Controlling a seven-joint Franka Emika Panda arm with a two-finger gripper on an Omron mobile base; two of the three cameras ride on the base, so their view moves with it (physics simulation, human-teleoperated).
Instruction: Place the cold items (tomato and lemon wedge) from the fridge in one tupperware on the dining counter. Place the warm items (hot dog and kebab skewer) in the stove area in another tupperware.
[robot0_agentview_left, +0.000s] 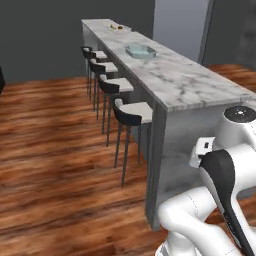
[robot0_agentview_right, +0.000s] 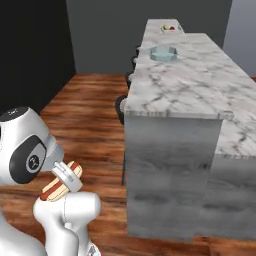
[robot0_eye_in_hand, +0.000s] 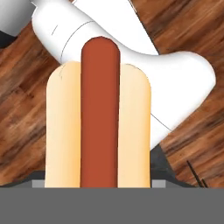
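The hot dog (robot0_eye_in_hand: 99, 118) sits right in the gripper (robot0_agentview_right: 66, 177), bun and red sausage running lengthwise out from the hand, the jaws closed on the bun's sides. From the right base view you see it low down, tucked in close beside the robot's white body, well below the level of the counter top and above the wooden floor (robot0_agentview_left: 50, 150).

Ahead stretches the dining counter (robot0_agentview_left: 185, 82), white marble with grey veins. On it, about midway along, rests a pale blue-green tupperware (robot0_agentview_left: 140, 51), shallow with sloping walls. From here its inside looks bare, though the far wall hides a little of the floor of it. Further on, near the far end of the counter, lies a second, paler tupperware (robot0_agentview_right: 169, 28). That one holds something red and something yellow-green, side by side; they are too small here to name with certainty. The two trays are well apart from each other.

Along the counter's left side stands a row of dark bar stools (robot0_agentview_left: 131, 113) with light seats, tucked under the overhang.
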